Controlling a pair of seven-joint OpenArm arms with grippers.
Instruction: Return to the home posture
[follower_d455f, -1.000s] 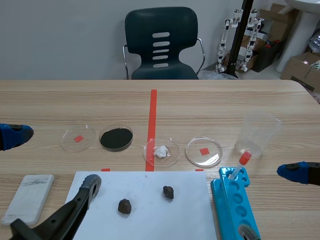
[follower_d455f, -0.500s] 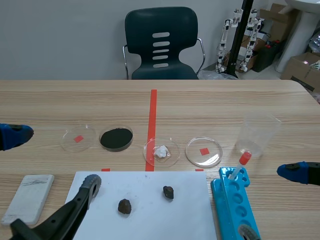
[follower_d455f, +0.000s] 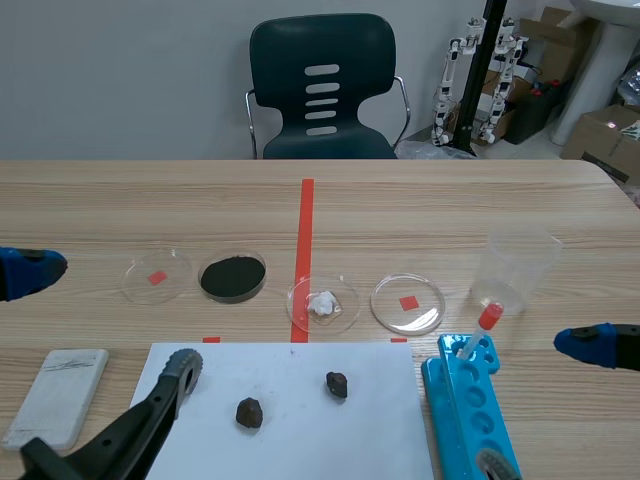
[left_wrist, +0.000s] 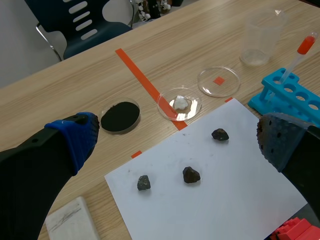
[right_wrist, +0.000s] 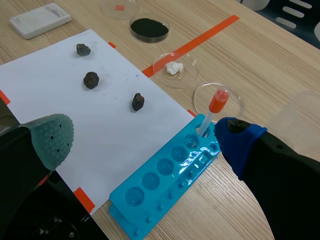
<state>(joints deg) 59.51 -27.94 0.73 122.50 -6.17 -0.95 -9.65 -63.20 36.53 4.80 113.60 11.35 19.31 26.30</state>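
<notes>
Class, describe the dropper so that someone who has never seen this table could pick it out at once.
On the wooden table, find the blue rack right of the white paper. The dropper stands tilted in the rack's far end, near the clear cup. It alone has a red bulb on a thin clear stem.

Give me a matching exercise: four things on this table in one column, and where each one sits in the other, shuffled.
Things
1. black powder dish
2. white lump
3. dropper
4. dark stones

Places
A. standing in the blue rack
B. on the white paper
C. left of the tape line in the scene view
D. in a clear dish overlapping the tape line

Pairs: 1-C, 2-D, 3-A, 4-B
</notes>
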